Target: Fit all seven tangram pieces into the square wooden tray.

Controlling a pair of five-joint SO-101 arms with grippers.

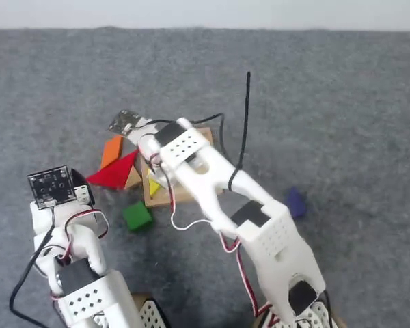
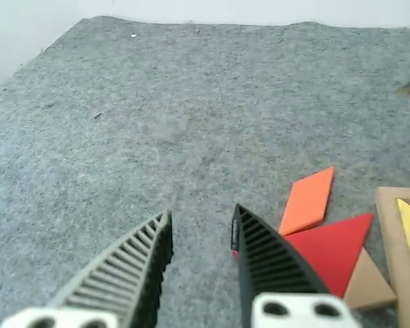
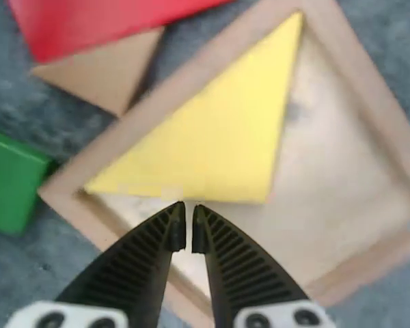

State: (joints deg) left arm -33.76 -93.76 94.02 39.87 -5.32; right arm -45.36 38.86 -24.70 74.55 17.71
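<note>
The square wooden tray (image 3: 184, 78) holds a yellow triangle (image 3: 219, 143) lying flat against one inner side. My right gripper (image 3: 188, 222) is shut with nothing in it, low over the tray's bare floor, right at one of the yellow triangle's short edges. Outside the tray, a red triangle (image 2: 331, 246), a tan triangle (image 2: 365, 283) and an orange parallelogram (image 2: 307, 200) lie together on the felt. My left gripper (image 2: 201, 225) hangs open and holds nothing, a short way from the red triangle's tip. In the high view the right arm (image 1: 191, 160) covers much of the tray (image 1: 203, 133).
A green square (image 1: 137, 215) sits on the grey felt near the tray's front corner. A dark blue piece (image 1: 295, 203) lies apart on the right, beyond the right arm. A black cable (image 1: 246, 116) arcs over the tray's far side.
</note>
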